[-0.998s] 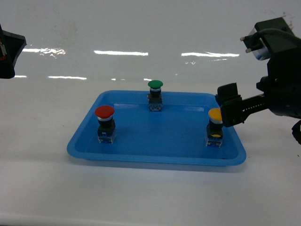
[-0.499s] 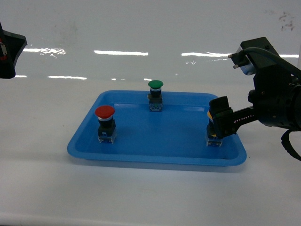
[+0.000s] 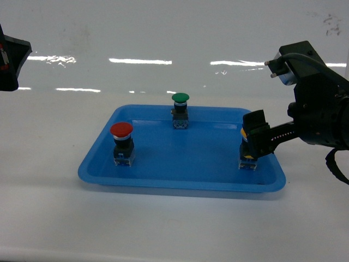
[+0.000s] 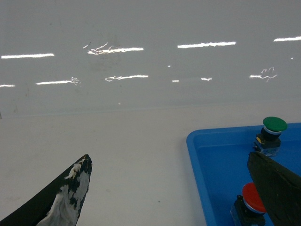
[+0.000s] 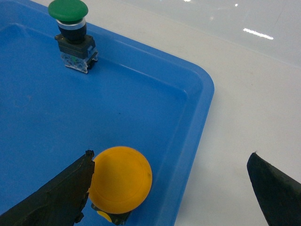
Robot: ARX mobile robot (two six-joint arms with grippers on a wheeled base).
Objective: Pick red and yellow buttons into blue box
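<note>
So the yellow button (image 5: pixel 121 178) is nearest the action: it stands upright at the front right corner of the tray (image 3: pixel 180 183), and the right gripper (image 5: pixel 169 188) is spread wide with 1 finger still short of the cap's left side and the other well out over the table (image 3: pixel 163 229) beyond the rim. Nothing gripped yet.

Handling guess: these look like light, rigid plastic switches. The domed cap is smooth and probably slippery, so I'd pinch lower down, on the black body under the cap, where the sides look flatter. It's top-heavy on a small clear base, so a nudge from 1 finger could tip it. It also sits near the tray wall, so the outer finger has little room.

Further left, the red button (image 3: pixel 121 143) stands upright near the tray's left edge. The left gripper (image 4: pixel 169 188) hangs open above the table, holding nothing.

At the back edge is the green button (image 3: pixel 180 110), not wanted. No blue box other than the tray is visible in any view.
</note>
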